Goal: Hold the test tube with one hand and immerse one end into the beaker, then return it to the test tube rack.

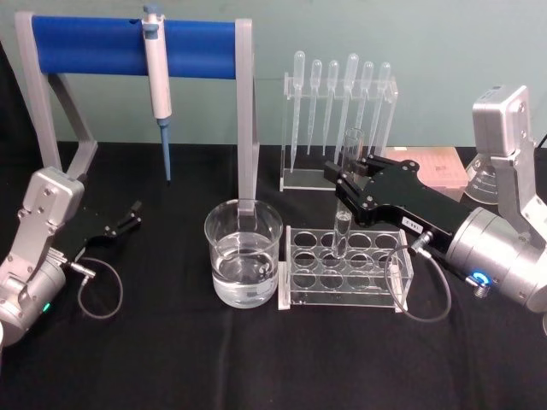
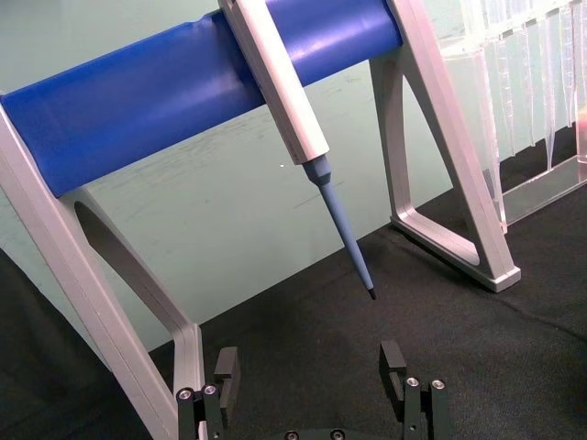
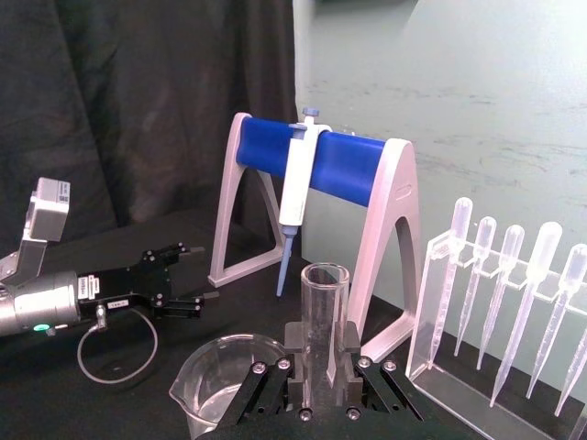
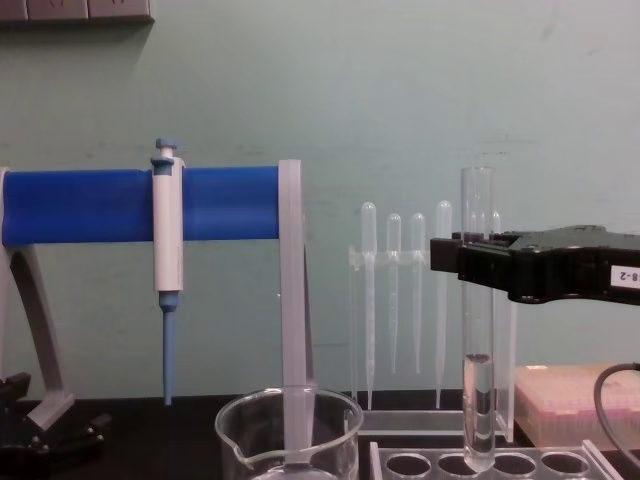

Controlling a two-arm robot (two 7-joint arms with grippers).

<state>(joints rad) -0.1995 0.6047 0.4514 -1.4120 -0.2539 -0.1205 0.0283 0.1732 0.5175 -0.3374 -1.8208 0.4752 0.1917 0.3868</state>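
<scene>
The test tube (image 1: 345, 201) stands upright, and my right gripper (image 1: 346, 184) is shut on its upper part. In the chest view the test tube (image 4: 478, 340) holds a little liquid, and its rounded end sits at a hole of the clear rack (image 4: 540, 464), below the right gripper (image 4: 470, 262). From the right wrist, the tube (image 3: 324, 307) rises between the closed fingers (image 3: 295, 344). The beaker (image 1: 244, 252), partly filled with water, stands just left of the rack. My left gripper (image 1: 132, 213) rests open at the far left, and its fingers (image 2: 227, 367) hold nothing.
A blue-and-white pipettor (image 1: 157, 77) hangs on a blue-bar stand (image 1: 85, 47) behind the beaker. A clear stand of plastic pipettes (image 1: 338, 120) is behind the tube rack (image 1: 376, 282). A pinkish box (image 1: 440, 166) lies at the back right. A black cloth covers the table.
</scene>
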